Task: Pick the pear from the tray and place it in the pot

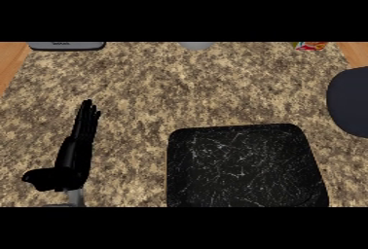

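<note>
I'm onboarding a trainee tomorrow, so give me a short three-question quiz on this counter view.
1. True or false: a pear lies on the black tray.
2. Which hand is in view, fingers straight? A) left hand B) right hand C) both
3. Fill in: the dark pot sits at the view's ____ edge.

Key: 1 false; 2 A; 3 right.

Edges cutting in everywhere!
Pot at 3 o'clock sliced by the edge; tray runs off at 6; grey slab at 11, grey sliver at 12, bright packet at 1 barely peek in, too little to name.
</note>
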`<state>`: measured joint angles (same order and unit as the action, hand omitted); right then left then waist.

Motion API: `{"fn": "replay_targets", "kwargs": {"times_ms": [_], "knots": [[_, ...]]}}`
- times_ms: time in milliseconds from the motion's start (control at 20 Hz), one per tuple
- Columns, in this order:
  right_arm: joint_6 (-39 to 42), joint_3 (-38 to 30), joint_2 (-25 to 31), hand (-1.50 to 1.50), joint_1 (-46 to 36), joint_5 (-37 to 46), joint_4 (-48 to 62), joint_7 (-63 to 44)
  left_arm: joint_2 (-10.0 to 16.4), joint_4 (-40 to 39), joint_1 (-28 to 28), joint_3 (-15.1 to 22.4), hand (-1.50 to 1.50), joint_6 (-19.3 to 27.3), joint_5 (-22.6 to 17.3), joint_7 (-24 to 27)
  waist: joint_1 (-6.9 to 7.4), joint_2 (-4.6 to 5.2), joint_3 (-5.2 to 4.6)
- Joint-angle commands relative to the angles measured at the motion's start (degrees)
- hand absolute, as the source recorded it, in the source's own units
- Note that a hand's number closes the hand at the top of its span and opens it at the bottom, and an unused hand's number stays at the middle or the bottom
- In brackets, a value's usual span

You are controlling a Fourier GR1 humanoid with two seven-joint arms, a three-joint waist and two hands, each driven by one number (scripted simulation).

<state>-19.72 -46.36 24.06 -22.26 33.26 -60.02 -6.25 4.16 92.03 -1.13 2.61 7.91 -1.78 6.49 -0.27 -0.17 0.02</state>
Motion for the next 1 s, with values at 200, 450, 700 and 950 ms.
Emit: {"fn": "replay_targets", "kwargs": {"times_ms": [200, 450, 700, 950], "knots": [[0.5, -7.6, 2.3, -1.5, 5.5, -14.1, 0.3, 8.8, -0.3, -1.6, 4.1, -0.8, 0.0, 0.5, 0.5, -2.1, 0.01, 0.13, 0.0], [1.4, -11.9, 7.6, -1.5, 7.3, -21.0, 10.8, 20.6, 0.2, -0.4, 2.6, -0.9, 0.0, -0.2, 0.7, -1.3, 0.36, 0.24, 0.05], [4.9, -12.1, 7.0, -1.5, 14.6, -26.3, 4.7, 20.6, -1.0, -0.3, 1.0, -0.4, 0.0, 0.2, 1.4, -0.3, 0.16, 0.15, -0.01], [7.0, -12.8, 12.2, -1.5, 15.9, -30.1, 11.4, 24.5, -0.5, -0.8, 1.5, -1.1, 0.0, -0.7, 1.2, -0.3, 0.24, 0.18, -0.01]]}}
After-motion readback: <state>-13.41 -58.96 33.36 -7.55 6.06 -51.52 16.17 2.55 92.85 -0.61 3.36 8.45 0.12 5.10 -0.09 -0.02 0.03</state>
